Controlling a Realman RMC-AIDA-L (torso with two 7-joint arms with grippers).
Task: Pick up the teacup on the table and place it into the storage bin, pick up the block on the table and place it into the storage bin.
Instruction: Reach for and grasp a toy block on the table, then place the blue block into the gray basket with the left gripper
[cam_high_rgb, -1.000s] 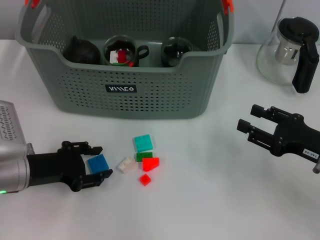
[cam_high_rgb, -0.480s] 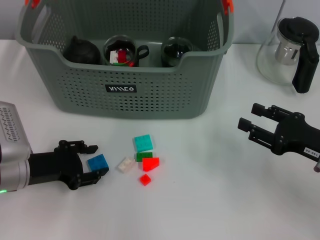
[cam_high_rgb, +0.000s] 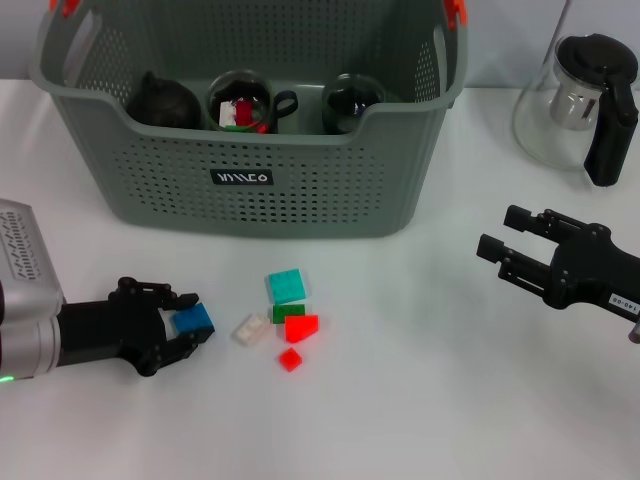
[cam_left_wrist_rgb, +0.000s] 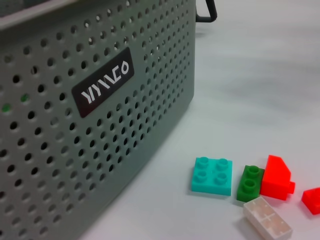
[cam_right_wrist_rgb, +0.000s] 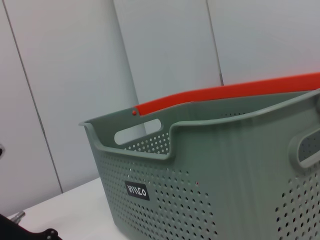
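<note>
On the white counter (cam_high_rgb: 420, 400), in front of the storage bin (cam_high_rgb: 300, 190), the left tool (cam_high_rgb: 178, 325) lies low over the surface with its black fingers closing on a blue block (cam_high_rgb: 192, 320), one finger on each side of it. The block sits just left of a small cluster of other pieces: a teal block (cam_high_rgb: 286, 285), a green block (cam_high_rgb: 288, 313), a red block (cam_high_rgb: 301, 327), a smaller red piece (cam_high_rgb: 290, 359) and a white block (cam_high_rgb: 250, 329). In the left wrist view the same cluster lies near the bin's perforated front wall, the teal block (cam_left_wrist_rgb: 212, 175) nearest it, the green (cam_left_wrist_rgb: 250, 183) and red (cam_left_wrist_rgb: 276, 177) ones touching each other, the white one (cam_left_wrist_rgb: 267, 223) just beside them.

The storage bin stands at the back of the counter, its black label (cam_high_rgb: 241, 178) facing forward and orange clips on the handles. Inside it, along the front wall, three dark round objects show: one (cam_high_rgb: 162, 100) with a knob on top at the left, a teacup in the middle with red and white pieces in it, and another teacup at the right.

The right tool (cam_high_rgb: 500, 245) hovers well to the right of the blocks, fingers spread and holding nothing. Behind it, at the counter's far right, stands a glass teapot (cam_high_rgb: 582, 100) with a black handle and lid.
</note>
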